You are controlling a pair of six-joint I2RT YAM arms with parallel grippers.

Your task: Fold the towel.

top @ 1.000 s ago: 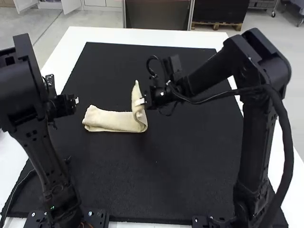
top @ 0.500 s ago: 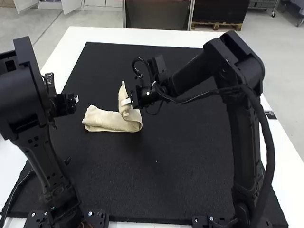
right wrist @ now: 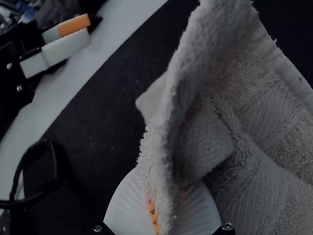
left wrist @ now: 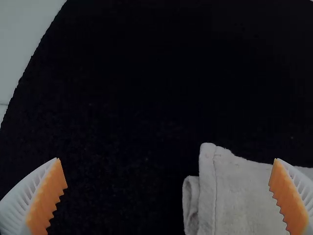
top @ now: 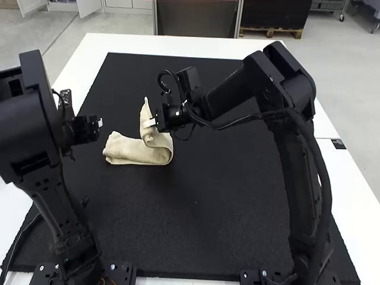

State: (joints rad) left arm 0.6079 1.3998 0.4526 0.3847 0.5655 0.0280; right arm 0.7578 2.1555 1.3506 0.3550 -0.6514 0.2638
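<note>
One towel (top: 132, 151) lies as a folded strip on the black mat (top: 196, 225), its right end standing up. From here I see my right pincer (top: 152, 123) pinching that raised end, just above the towel's flat part. My left pincer (top: 98, 123) is spread wide near the towel's left end.

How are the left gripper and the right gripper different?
The left gripper is wide open; the right gripper is squeezed shut. The left gripper is empty, while the right gripper pinches the towel's raised end. Both have white fingers with orange pads.
</note>
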